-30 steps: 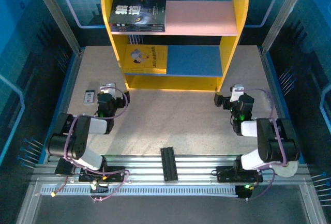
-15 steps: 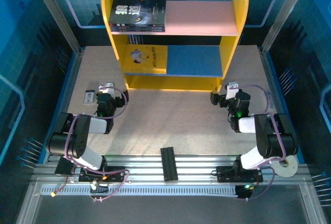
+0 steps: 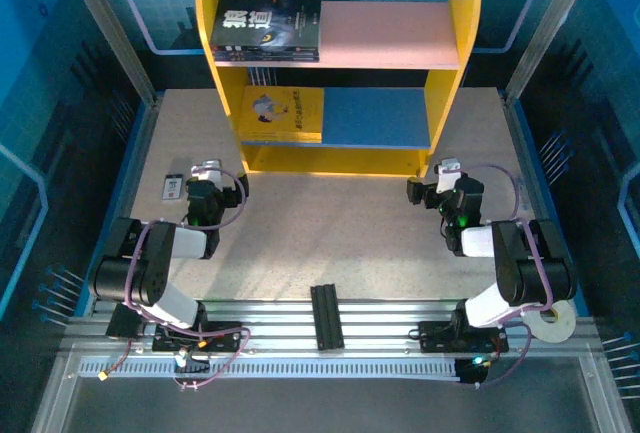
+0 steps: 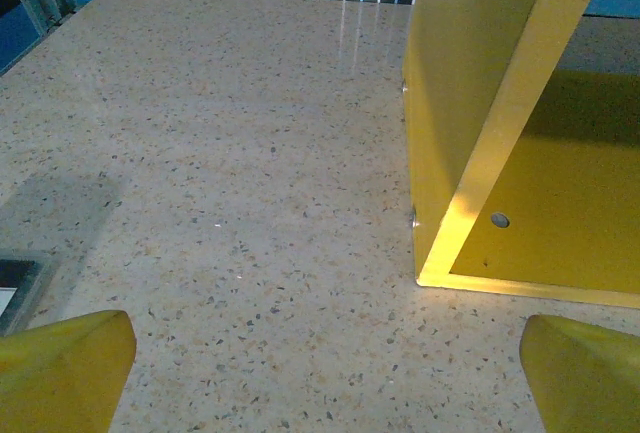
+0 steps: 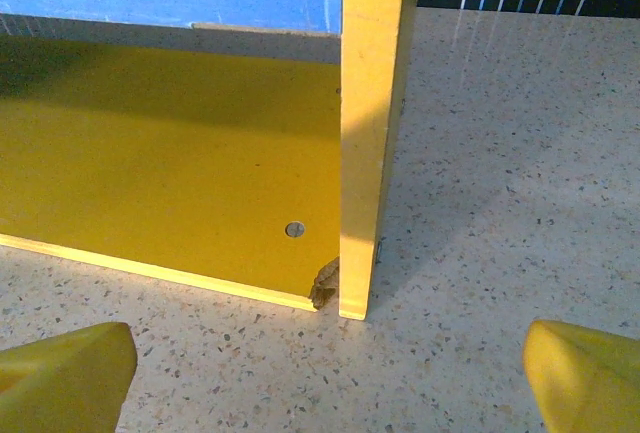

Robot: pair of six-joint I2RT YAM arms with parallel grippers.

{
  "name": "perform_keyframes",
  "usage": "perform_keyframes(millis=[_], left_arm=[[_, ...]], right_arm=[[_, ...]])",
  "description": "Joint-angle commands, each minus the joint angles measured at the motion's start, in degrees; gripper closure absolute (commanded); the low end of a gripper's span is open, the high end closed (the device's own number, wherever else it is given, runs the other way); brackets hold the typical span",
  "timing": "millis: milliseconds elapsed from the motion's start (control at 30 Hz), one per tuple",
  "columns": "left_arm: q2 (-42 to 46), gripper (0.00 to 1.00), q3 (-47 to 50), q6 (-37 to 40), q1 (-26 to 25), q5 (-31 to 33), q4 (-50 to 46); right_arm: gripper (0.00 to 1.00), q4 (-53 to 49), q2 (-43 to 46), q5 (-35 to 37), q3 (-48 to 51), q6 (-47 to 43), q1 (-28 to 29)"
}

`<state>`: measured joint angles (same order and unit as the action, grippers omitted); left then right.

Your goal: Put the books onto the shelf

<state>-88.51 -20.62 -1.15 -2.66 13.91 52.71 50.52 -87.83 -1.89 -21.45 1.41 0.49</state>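
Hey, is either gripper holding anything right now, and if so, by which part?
Nothing is held. The left gripper and the right gripper both stand open beside the shelf, with just tabletop between the jaws.

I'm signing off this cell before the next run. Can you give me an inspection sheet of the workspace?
Surface: speckled beige tabletop, no spills or damage seen.
Job's things: shelf upright at the far side; dark books flat on the left end of its pink board; yellow book flat on the left end of its blue board.
Clutter: small card on the table beside the left arm; black bar on the near rails.
Grippers: left gripper and right gripper open, empty, each facing a base corner of the shelf.
Cables: purple cables looped along both arms; loose wires at the near rail.
Surroundings: blue enclosure walls, metal frame posts.
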Motion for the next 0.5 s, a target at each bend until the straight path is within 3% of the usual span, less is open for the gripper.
perform_keyframes(millis=[0, 467], left_arm=[[-0.3, 0.01, -0.4, -0.2, 0.6, 0.7, 1.9], [-0.3, 0.01, -0.3, -0.2, 0.6, 0.8, 1.9]], right_arm=[[0.0, 0.6, -0.2, 1.2, -1.2, -1.1, 1.0], [0.0, 0.4, -0.2, 1.8, -1.3, -1.3, 1.4]])
